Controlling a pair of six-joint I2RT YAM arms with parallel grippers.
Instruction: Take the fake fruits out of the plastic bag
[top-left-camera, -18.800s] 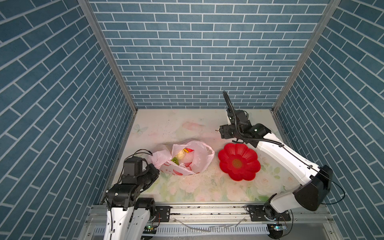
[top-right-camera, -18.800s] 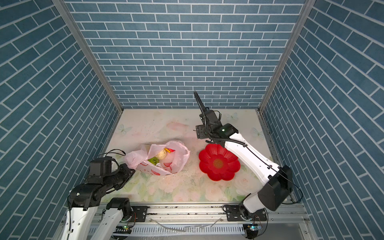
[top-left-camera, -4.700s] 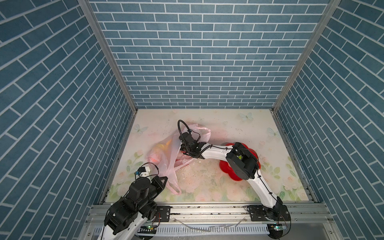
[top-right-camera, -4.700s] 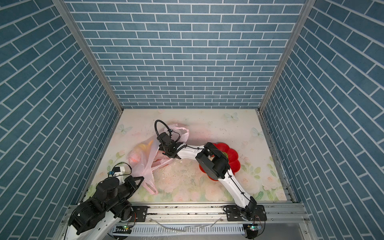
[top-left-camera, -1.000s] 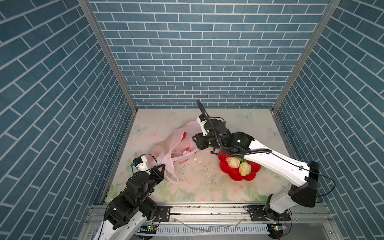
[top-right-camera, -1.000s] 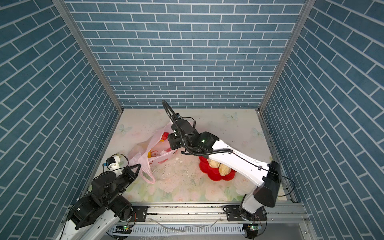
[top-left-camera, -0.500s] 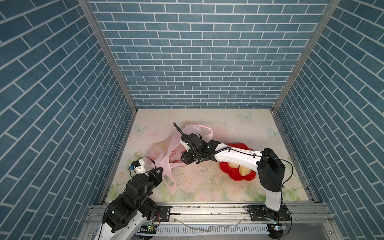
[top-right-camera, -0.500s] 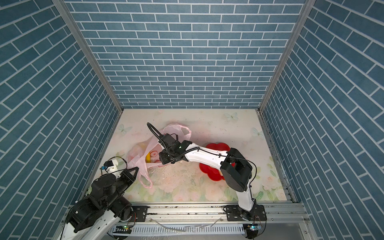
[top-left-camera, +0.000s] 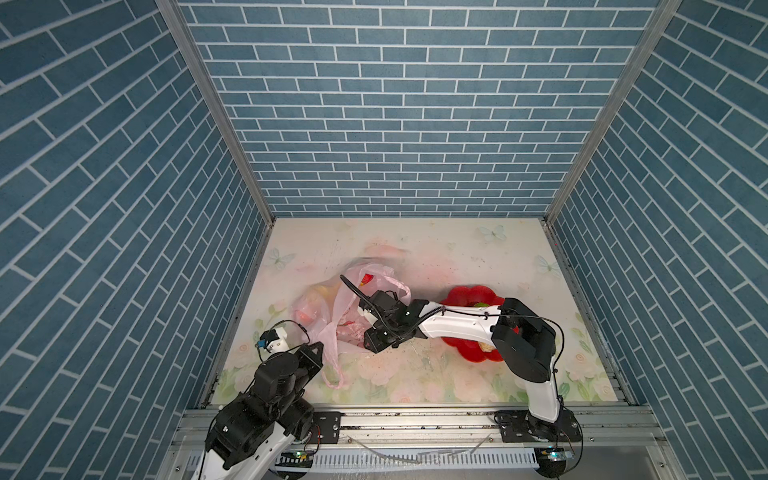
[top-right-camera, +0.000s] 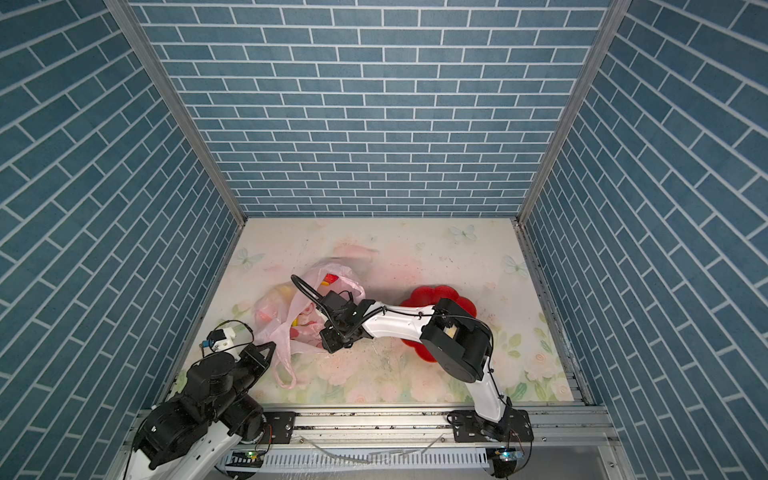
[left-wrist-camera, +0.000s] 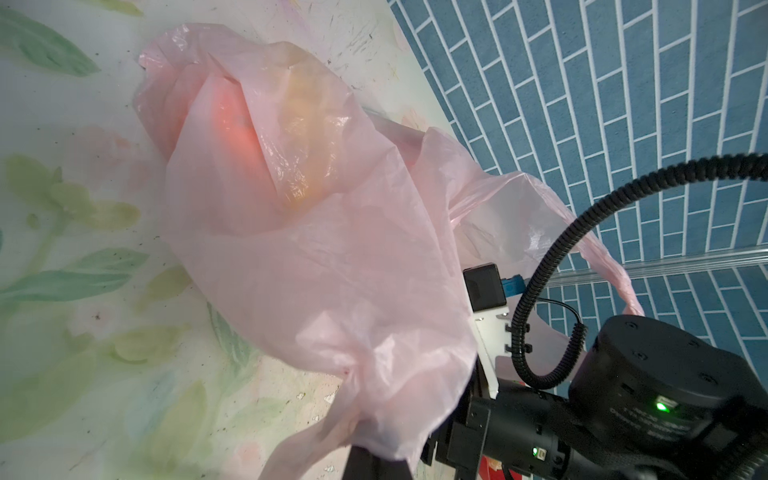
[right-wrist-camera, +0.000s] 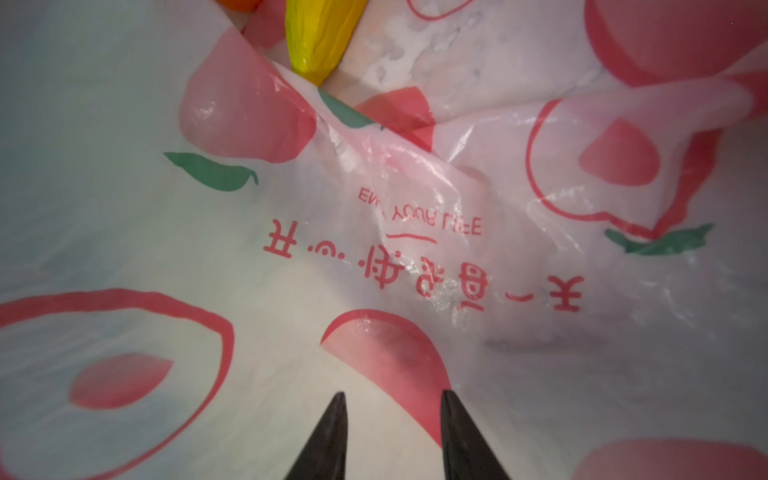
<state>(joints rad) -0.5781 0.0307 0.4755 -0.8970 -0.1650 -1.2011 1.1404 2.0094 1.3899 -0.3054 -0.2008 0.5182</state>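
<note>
The pink plastic bag (top-left-camera: 320, 303) (top-right-camera: 286, 309) lies left of centre in both top views. My left gripper (top-left-camera: 318, 347) (top-right-camera: 270, 345) (left-wrist-camera: 376, 457) is shut on a gathered bunch of its film beside a handle loop. My right gripper (top-left-camera: 372, 338) (top-right-camera: 328, 338) reaches into the bag's mouth. In the right wrist view it (right-wrist-camera: 392, 397) stands open over the printed film (right-wrist-camera: 415, 249), nothing between its fingers. Fake fruits remain inside: a yellow banana (right-wrist-camera: 320, 37), an orange edge (right-wrist-camera: 241, 3), and a red glow (left-wrist-camera: 232, 124) through the film. A cream ball (top-right-camera: 449, 331) lies on the plate.
The red flower-shaped plate (top-left-camera: 469, 297) (top-right-camera: 428, 297) sits right of the bag, largely covered by my right arm's forearm and elbow (top-left-camera: 523, 345). Blue brick walls close in the floral table on three sides. A metal rail (top-left-camera: 415, 419) runs along the front edge.
My right gripper has swung from the right of the bag, down and toward the front, into the bag's mouth, the arm folding over the plate. My left gripper kept its hold on the film.
</note>
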